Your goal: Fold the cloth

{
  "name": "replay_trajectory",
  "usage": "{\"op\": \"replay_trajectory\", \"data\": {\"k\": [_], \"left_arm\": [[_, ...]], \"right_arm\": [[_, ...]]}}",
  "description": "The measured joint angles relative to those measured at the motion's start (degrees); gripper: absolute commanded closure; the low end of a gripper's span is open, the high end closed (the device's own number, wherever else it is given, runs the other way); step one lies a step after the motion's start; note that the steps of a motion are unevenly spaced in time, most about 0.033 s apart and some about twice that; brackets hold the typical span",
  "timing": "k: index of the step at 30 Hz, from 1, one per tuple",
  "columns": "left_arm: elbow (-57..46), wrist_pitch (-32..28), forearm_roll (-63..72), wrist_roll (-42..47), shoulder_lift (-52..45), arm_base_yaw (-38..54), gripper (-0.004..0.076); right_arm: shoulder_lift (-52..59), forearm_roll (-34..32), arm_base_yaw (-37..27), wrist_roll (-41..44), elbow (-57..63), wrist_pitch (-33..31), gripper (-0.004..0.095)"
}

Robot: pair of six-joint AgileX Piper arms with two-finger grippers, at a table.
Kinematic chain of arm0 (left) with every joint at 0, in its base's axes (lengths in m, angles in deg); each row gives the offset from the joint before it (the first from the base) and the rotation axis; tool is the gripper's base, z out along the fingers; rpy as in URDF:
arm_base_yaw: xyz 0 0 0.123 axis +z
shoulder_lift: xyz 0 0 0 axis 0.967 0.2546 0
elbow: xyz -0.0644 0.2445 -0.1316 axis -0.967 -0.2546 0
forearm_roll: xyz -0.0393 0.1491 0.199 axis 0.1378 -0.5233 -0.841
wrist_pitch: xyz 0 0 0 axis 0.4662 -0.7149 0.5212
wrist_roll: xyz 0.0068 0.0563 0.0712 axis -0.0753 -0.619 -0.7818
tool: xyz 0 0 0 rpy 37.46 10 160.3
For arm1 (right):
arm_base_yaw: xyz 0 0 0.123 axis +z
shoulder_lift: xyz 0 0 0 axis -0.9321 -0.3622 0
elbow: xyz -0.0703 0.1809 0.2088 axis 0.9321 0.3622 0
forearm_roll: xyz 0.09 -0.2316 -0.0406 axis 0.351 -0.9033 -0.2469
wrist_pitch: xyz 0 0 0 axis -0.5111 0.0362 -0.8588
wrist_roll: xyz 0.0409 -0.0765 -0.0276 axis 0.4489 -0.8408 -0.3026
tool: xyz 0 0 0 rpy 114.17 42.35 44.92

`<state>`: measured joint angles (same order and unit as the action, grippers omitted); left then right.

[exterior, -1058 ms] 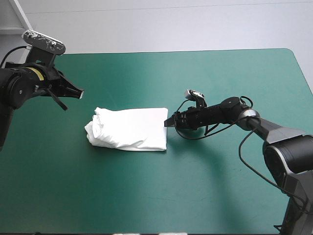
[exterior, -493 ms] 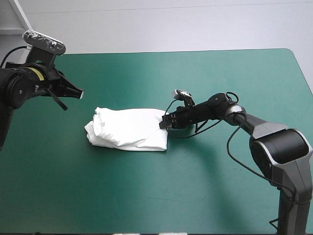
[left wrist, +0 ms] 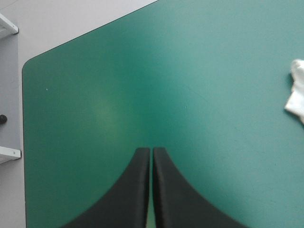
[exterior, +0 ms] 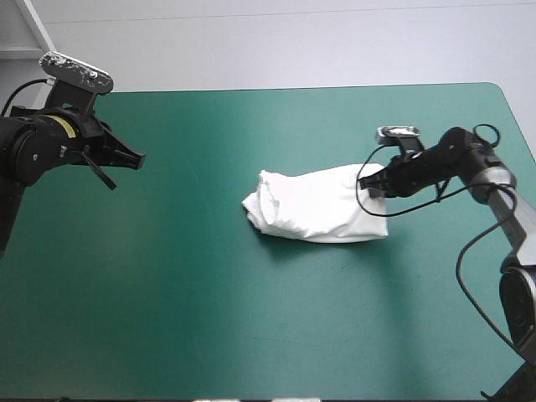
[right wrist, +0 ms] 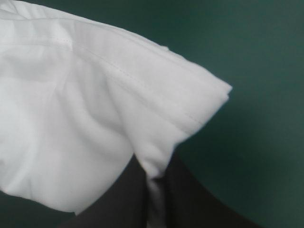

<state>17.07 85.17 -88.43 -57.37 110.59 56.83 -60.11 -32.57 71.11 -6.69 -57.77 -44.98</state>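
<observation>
The white T-shirt (exterior: 318, 205) lies as a folded bundle on the teal-green cover, right of the table's middle. My right gripper (exterior: 370, 189) holds the bundle's right edge; in the right wrist view its black fingers (right wrist: 183, 199) are shut on the T-shirt (right wrist: 85, 118) with several folded layers pinched between them. My left gripper (exterior: 139, 157) hangs above the table's left part, far from the bundle. Its fingers (left wrist: 135, 190) are shut with nothing between them, and a corner of the T-shirt (left wrist: 297, 92) shows off to one side ahead.
Bare teal-green cover (exterior: 251, 335) stretches along the table's front and across its left half. The table's right edge (exterior: 523, 134) is close behind the right arm. A white shelf corner (left wrist: 7, 28) stands beyond the table's far left corner.
My right gripper went from open at the bundle's right edge to shut on it, then dragged the bundle well to the right across the cover. The left arm stayed still.
</observation>
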Motion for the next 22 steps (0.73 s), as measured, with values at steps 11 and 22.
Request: {"op": "replay_trajectory", "data": {"k": [11,22], "left_arm": [[0.00,0.00,0.49,-3.00,0.00,0.00,0.0705],[0.00,0.00,2.36,-3.44,0.55,0.00,0.0705]], "right_arm": [[3.73,-23.49,-16.69,11.18,0.00,-2.77,0.0905],[3.80,-32.66,-19.24,17.97,0.00,-3.02,0.0788]]}}
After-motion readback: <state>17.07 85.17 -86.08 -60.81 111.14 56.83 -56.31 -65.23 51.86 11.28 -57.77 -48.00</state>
